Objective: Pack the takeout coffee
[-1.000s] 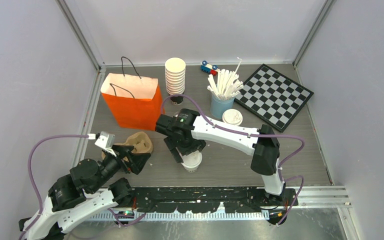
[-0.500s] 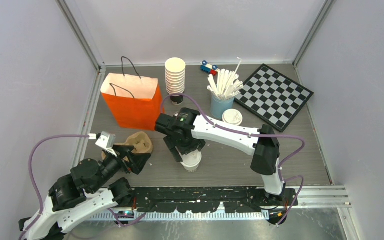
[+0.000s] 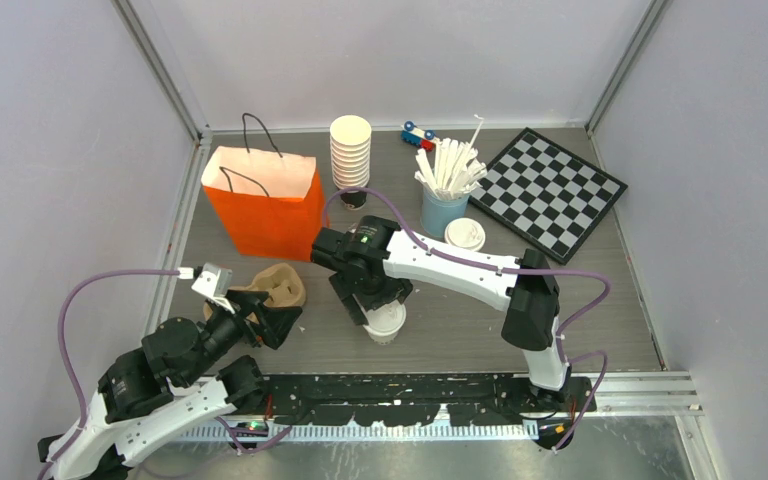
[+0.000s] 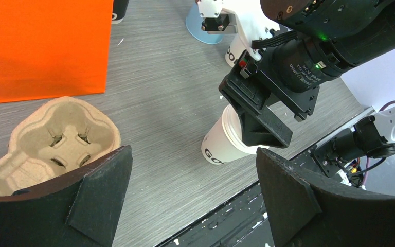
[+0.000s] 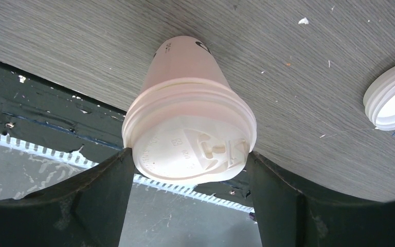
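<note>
Right wrist view looks down onto the cup [image 5: 189, 110]. Its lid [image 5: 185, 146] is seated, sip hole up, and the right gripper [image 5: 190, 157] straddles it with one finger at each side of the rim. The jaws stand wide and the pads seem to meet the rim, but I cannot tell whether they press. The cup stands on the table [image 5: 288, 62], in front of the bag [image 3: 265, 205] and off to its right, by the near edge. A second cup [image 3: 464, 234] stands right of the bag, well apart from it. The carrier [image 4: 64, 134] lies just in front of the bag with its visible wells empty. The left gripper [image 4: 193, 154] hovers by it, released and holding nothing.

The step in hand looks to be the grasp. To do it well, I judge, the fingers should go lower and clamp the paper wall under the rim, not the lid, which could pop off. The squeeze should be light, since paper buckles, and the cup should be lifted straight and kept upright on the way to a well.

The top view hides most of the cup beneath the wrist. Only the left wrist view shows the cup's base on the table and the tabs in the wells. Only the right wrist view shows how the fingers sit against the lid.
</note>
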Robot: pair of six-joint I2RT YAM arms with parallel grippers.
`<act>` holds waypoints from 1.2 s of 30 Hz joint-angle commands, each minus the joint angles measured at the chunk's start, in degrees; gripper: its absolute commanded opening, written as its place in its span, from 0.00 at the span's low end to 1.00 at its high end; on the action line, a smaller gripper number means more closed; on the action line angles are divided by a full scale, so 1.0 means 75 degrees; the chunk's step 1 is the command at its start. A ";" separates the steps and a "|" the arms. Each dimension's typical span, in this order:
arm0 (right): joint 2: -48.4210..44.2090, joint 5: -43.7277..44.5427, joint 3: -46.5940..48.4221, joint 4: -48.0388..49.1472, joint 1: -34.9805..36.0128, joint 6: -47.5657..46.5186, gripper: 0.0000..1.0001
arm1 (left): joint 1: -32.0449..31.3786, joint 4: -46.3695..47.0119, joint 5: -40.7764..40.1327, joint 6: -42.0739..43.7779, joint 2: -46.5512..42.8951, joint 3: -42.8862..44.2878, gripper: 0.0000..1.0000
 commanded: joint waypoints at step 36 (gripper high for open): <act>-0.2920 -0.0305 -0.2671 0.2780 -0.0570 0.0045 0.84 | 0.0013 0.0676 0.0630 -0.0243 0.1459 0.0126 0.86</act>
